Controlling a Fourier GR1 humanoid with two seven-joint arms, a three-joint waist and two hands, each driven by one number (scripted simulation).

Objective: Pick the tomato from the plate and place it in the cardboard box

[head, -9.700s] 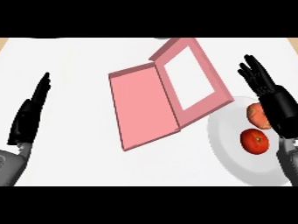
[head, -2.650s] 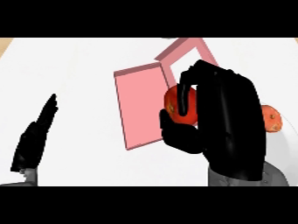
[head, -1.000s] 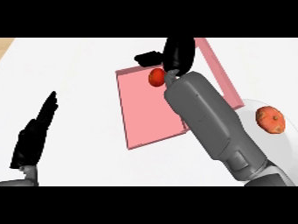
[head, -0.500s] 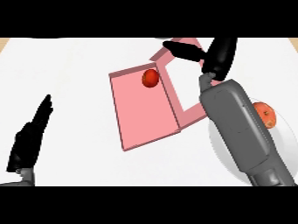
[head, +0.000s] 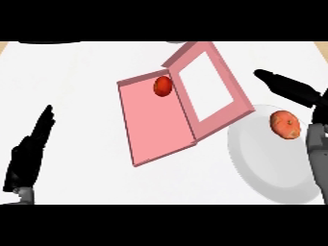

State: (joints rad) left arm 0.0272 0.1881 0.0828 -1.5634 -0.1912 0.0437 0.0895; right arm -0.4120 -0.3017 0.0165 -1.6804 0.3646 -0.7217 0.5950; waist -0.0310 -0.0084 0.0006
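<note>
A red tomato [head: 163,86] lies inside the pink cardboard box [head: 148,129], at its far end next to the hinge of the raised lid [head: 220,113]. Nothing holds it. My right hand [head: 321,98] is at the right edge, above the white plate [head: 262,166], with its fingers straight and spread, open and holding nothing. An orange-red fruit [head: 285,124] still lies on the plate just below that hand. At the lower left my left hand [head: 30,152] rests open, fingers pointing up the counter.
The box's lid stands open towards the right, its white inner panel [head: 205,91] showing, and its corner overlaps the plate's far rim. The white counter [head: 74,77] spreads around the box. A tan strip shows at the far left and right corners.
My right hand let go of the tomato, which now lies in the box, and the arm has drawn back to the right over the plate. The left hand stayed put.
</note>
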